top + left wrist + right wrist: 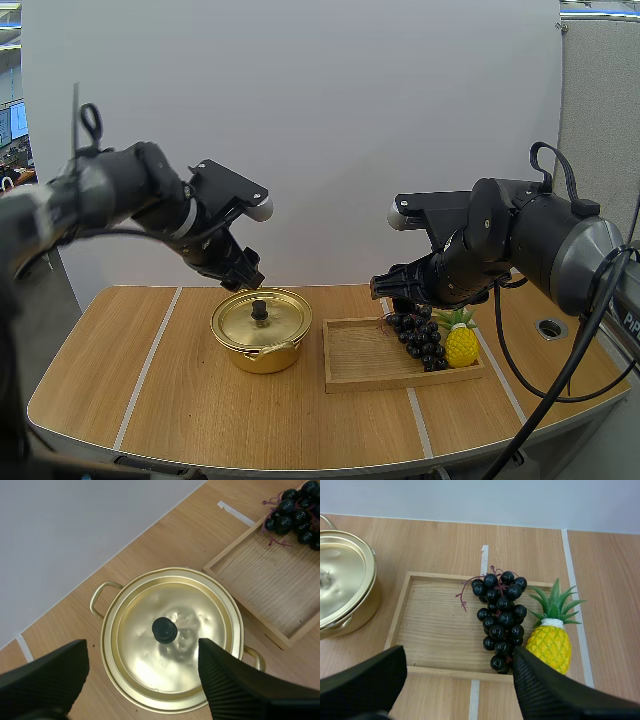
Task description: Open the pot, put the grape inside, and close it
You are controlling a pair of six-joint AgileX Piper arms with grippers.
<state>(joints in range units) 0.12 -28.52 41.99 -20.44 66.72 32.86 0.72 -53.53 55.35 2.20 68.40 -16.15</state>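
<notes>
left gripper [142,652] gapes wide above the closed pot [200,605] (its black knob [164,630] sits between the fingers); right gripper [460,655], equally wide, hovers over grapes [502,620] lying in the wooden tray [435,630] beside a pineapple [549,647].

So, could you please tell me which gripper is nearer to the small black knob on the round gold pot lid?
Left. The left gripper hovers open above the black knob; the right gripper hangs over the rectangular wooden tray, by the bunch of black grapes.
</notes>
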